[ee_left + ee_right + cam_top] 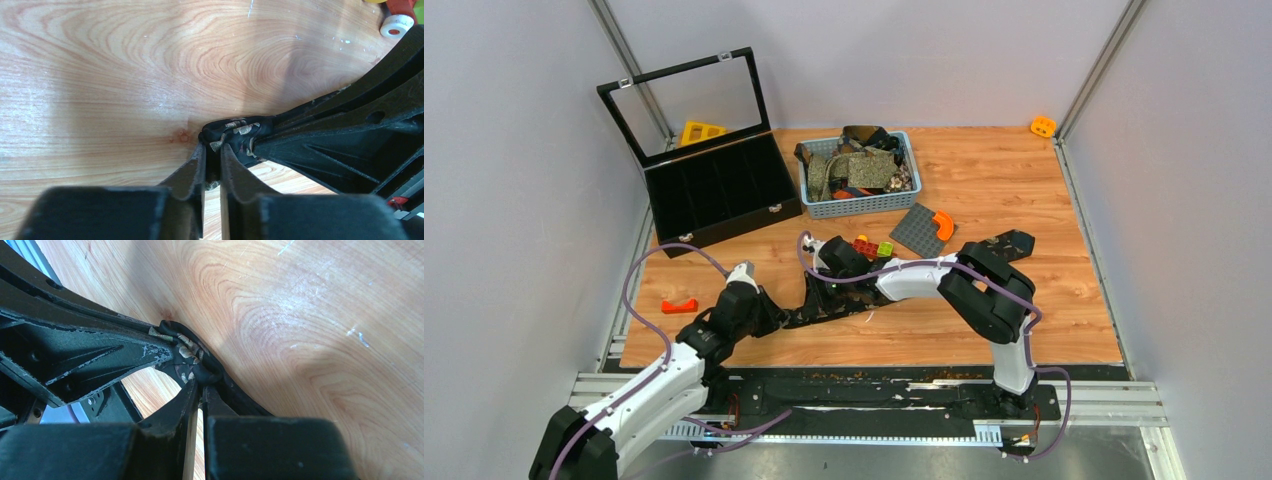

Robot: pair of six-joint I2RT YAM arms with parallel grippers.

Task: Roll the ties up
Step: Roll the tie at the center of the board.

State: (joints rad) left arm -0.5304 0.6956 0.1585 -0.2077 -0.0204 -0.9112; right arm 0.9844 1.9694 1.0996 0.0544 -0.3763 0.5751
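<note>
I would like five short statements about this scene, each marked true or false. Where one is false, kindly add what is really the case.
1. The left gripper and the right gripper both pinch the same end of the black tie. True.
2. The lid of the black box is closed. False: it stands open.
3. The basket holds more ties. True.
4. The grey plate lies inside the basket. False: it lies on the table, in front of the basket.
5. The black tie is fully rolled. False: most of it lies stretched out across the table.
</note>
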